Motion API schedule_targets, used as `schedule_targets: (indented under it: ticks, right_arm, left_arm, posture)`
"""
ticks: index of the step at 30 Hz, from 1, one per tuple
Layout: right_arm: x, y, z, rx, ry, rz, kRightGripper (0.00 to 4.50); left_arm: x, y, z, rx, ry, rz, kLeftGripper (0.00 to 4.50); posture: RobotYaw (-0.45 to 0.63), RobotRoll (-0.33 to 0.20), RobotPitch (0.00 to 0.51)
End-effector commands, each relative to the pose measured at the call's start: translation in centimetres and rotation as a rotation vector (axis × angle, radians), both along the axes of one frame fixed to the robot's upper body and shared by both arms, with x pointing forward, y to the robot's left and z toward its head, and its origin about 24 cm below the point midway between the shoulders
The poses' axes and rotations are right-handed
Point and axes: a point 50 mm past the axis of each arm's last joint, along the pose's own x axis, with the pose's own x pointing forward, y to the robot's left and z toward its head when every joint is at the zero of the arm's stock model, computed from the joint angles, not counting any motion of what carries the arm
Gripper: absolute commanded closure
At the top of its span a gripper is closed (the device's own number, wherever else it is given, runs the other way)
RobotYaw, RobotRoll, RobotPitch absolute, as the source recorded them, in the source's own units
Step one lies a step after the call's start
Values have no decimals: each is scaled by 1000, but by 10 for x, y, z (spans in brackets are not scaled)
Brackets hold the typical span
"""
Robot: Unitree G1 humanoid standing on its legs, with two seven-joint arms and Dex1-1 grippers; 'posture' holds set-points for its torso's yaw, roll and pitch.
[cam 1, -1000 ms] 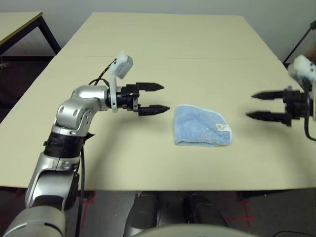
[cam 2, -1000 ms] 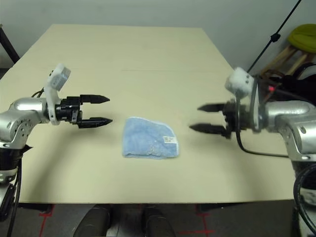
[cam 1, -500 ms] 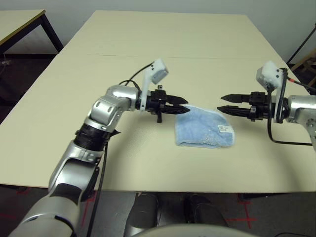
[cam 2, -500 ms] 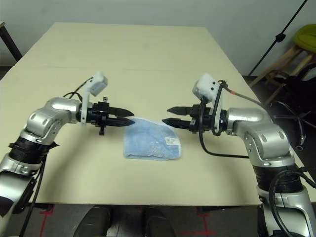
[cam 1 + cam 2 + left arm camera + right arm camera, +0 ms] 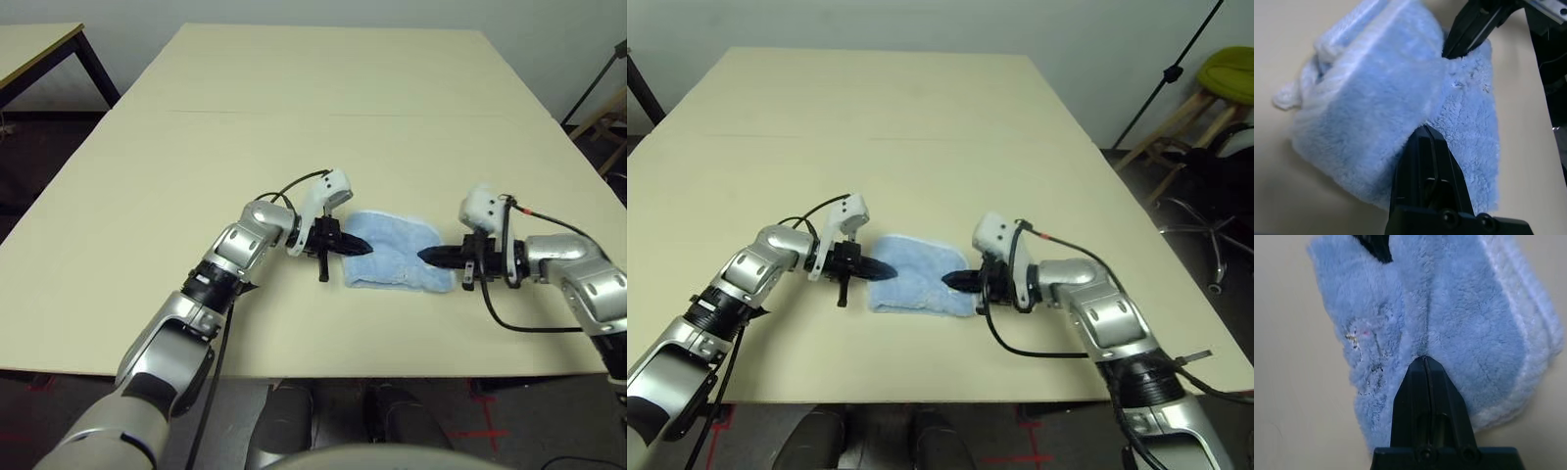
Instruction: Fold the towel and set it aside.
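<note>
A: Where's the towel (image 5: pixel 397 252)?

B: Flat on the tabletop (image 5: pixel 323 117), folded into a small rumpled pad, nearer the front edge than the far one, roughly mid-width. Light blue terry w/ white stitched edging; a faint embroidered mark shows on top in my right wrist view.

A: Your grippers?

B: Both down low at the towel, one on each side, tips pointing toward each other. My left gripper (image 5: pixel 359 248) is clenched, fingers pressed together; its tip sits on the towel's left edge, nosed into the pile. Can't tell if any cloth is pinched between the fingers.

A: And the right?

B: Right gripper (image 5: pixel 431 258) is clenched too, fingers tight together, tip touching the towel's right edge. In the right wrist view the pile creases in a line running out from the tip. Same doubt re: cloth actually caught.

A: Anything else on the tabletop?

B: Just my arms & their cables. A seam crosses the tabletop beyond the towel.
</note>
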Motion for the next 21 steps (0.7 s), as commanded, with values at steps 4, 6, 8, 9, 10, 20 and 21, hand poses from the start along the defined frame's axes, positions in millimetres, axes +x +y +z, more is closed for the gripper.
schedule_targets:
  ticks: [4,6,8,9,10,20,21]
  right_arm:
    - [8,-2,13,53,-9,-16,4436]
    - [13,-3,33,128,-29,-38,4436]
    - [20,-5,50,185,-65,-69,4436]
    - [24,-6,59,206,-89,-84,4436]
    - [27,-6,64,222,-105,-92,4436]
    - [37,23,36,223,-74,-69,4436]
    - [37,23,29,204,-63,-72,4436]
  left_arm:
    - [-1,9,6,-38,59,17,4500]
    - [0,11,19,-76,72,9,4500]
    - [2,13,33,-115,69,13,4500]
    - [5,13,41,-138,56,30,4500]
    - [9,13,47,-155,42,48,4500]
    - [32,0,25,-68,-51,163,4500]
    - [32,1,18,-40,-52,161,4500]
  posture:
    - [125,0,125]
    - [125,0,125]
    - [119,0,128]
    - [119,0,128]
    - [117,0,127]
    - [116,0,125]
    - [115,0,125]
